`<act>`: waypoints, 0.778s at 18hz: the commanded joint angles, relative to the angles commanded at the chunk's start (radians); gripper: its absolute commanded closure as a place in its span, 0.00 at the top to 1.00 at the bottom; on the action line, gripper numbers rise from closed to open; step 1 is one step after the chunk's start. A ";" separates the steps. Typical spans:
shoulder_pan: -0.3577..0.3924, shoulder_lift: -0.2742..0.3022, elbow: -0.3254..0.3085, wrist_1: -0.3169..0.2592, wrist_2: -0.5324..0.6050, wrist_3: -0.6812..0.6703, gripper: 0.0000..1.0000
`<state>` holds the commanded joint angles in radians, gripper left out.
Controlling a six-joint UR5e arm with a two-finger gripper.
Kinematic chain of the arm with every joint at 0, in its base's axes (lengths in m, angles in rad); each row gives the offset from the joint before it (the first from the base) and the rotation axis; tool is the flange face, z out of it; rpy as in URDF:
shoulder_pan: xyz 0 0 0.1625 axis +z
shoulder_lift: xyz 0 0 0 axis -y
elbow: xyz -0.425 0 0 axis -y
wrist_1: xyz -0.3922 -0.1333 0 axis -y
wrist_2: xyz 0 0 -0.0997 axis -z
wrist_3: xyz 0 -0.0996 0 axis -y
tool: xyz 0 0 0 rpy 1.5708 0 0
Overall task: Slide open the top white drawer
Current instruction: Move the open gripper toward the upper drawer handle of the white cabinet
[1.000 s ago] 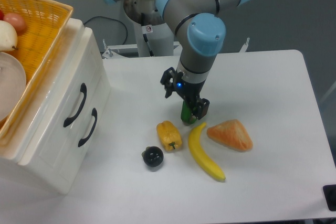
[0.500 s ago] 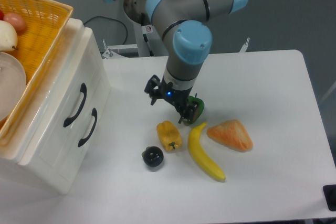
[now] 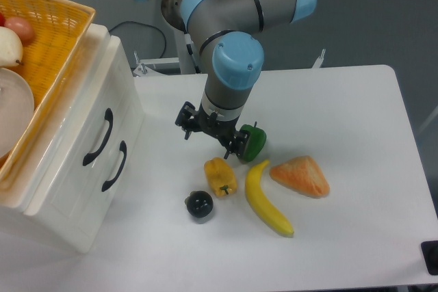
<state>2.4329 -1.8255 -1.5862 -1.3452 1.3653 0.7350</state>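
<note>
The white cabinet stands at the left, with both drawers closed. The top white drawer (image 3: 113, 99) has a curved black handle (image 3: 98, 137); the lower drawer's handle (image 3: 114, 165) sits just below and to the right of it. My gripper (image 3: 211, 133) hangs over the table to the right of the cabinet, a good hand's width from the handles. It points down, open, with nothing between its fingers. A green pepper (image 3: 252, 141) lies just beside its right finger.
A yellow wicker basket (image 3: 58, 39) with a plate and fruit sits on top of the cabinet. On the table lie a yellow pepper (image 3: 220, 176), a black round object (image 3: 199, 204), a banana (image 3: 265, 200) and an orange wedge (image 3: 300, 175).
The arm has swung left toward the cabinet and turned at the wrist. The green pepper, earlier at the fingertips, now lies uncovered on the table.
</note>
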 joint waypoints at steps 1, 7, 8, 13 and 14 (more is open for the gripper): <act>0.000 0.000 0.006 -0.012 0.000 -0.017 1.00; 0.003 0.002 0.031 -0.058 -0.061 -0.084 1.00; 0.003 0.002 0.032 -0.058 -0.064 -0.091 1.00; -0.003 0.002 0.032 -0.058 -0.075 -0.120 1.00; -0.008 0.002 0.037 -0.057 -0.087 -0.126 1.00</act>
<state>2.4253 -1.8239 -1.5494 -1.4021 1.2779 0.6091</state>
